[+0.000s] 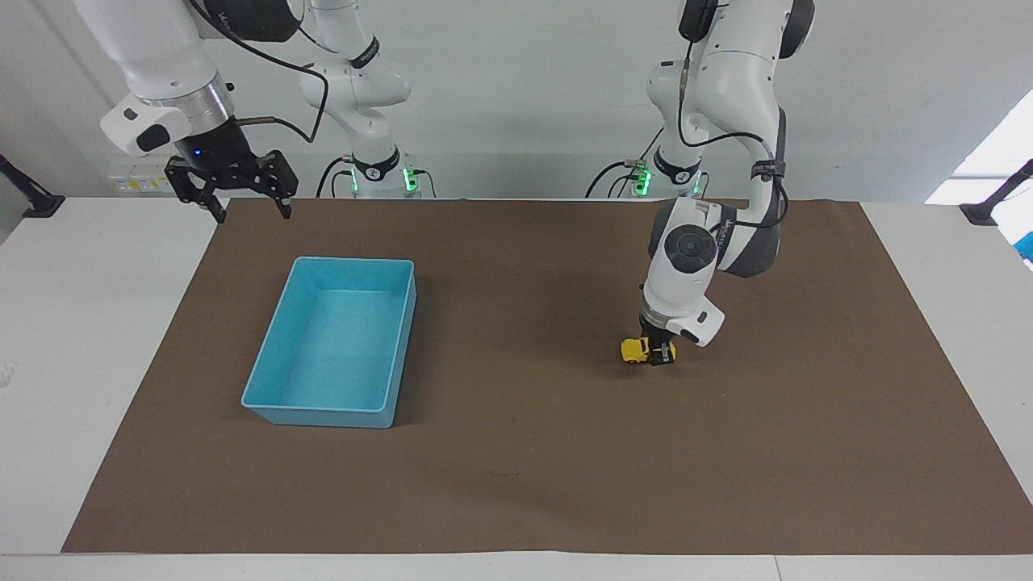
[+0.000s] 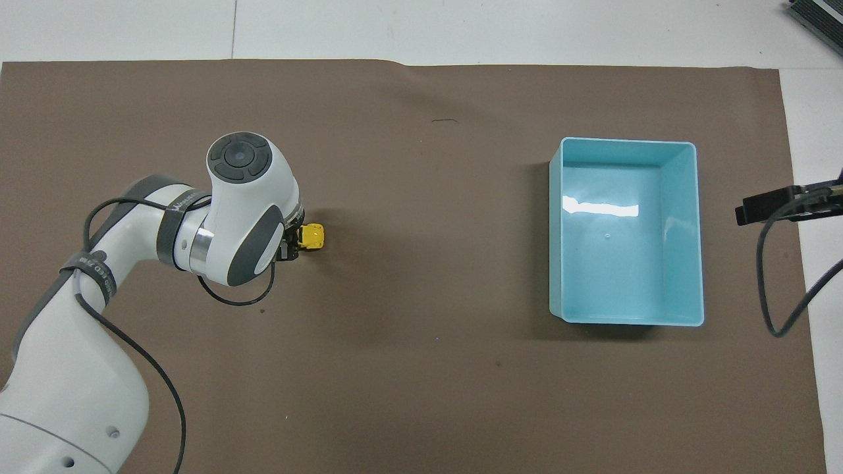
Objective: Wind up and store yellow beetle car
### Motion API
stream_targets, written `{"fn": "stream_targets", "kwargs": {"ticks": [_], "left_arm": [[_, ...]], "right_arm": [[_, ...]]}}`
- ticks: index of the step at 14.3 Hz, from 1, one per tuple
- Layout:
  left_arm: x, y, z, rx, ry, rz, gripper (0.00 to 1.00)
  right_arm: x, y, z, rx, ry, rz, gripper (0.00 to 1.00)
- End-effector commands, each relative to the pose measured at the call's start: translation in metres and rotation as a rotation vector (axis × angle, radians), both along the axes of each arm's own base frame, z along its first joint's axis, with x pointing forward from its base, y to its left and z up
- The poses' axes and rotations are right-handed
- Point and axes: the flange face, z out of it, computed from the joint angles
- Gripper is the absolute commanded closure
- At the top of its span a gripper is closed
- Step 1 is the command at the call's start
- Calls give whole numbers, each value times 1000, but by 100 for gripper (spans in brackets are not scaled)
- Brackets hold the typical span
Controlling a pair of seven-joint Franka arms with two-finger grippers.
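The yellow beetle car (image 1: 637, 351) is a tiny bright yellow toy on the brown mat, toward the left arm's end of the table; it also shows in the overhead view (image 2: 312, 236). My left gripper (image 1: 662, 353) is down at mat level and opening at the car's rear part; its hand covers part of the car in the overhead view (image 2: 290, 242). The light blue bin (image 1: 331, 343) stands open and empty toward the right arm's end, also in the overhead view (image 2: 627, 232). My right gripper (image 1: 242, 206) is open and waits in the air near the mat's corner.
A brown mat (image 1: 533, 452) covers most of the white table (image 1: 73, 323). A small dark mark (image 2: 443, 120) lies on the mat, farther from the robots than the car. A black clamp (image 1: 989, 206) stands at the table's edge at the left arm's end.
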Motion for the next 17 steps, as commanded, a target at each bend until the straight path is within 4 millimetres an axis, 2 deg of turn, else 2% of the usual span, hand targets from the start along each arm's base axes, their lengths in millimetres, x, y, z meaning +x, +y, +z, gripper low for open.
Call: {"fn": "stream_targets", "kwargs": {"ticks": [1, 3, 5, 9, 12, 17], "left_arm": [[-3, 3, 18, 18, 9, -43, 0], [-7, 5, 36, 19, 10, -65, 0], [-7, 6, 46, 21, 13, -84, 0], [-9, 1, 55, 9, 13, -196, 0], [-7, 3, 61, 4, 0, -220, 0], [-7, 2, 62, 3, 0, -238, 0]], "right_arm": [[-4, -1, 3, 17, -6, -23, 0], [-4, -1, 4, 17, -8, -23, 0], [-4, -1, 4, 17, -8, -23, 0], [-4, -1, 4, 17, -8, -23, 0], [-4, -1, 4, 15, -8, -22, 0], [-4, 2, 4, 17, -8, -17, 0]]}}
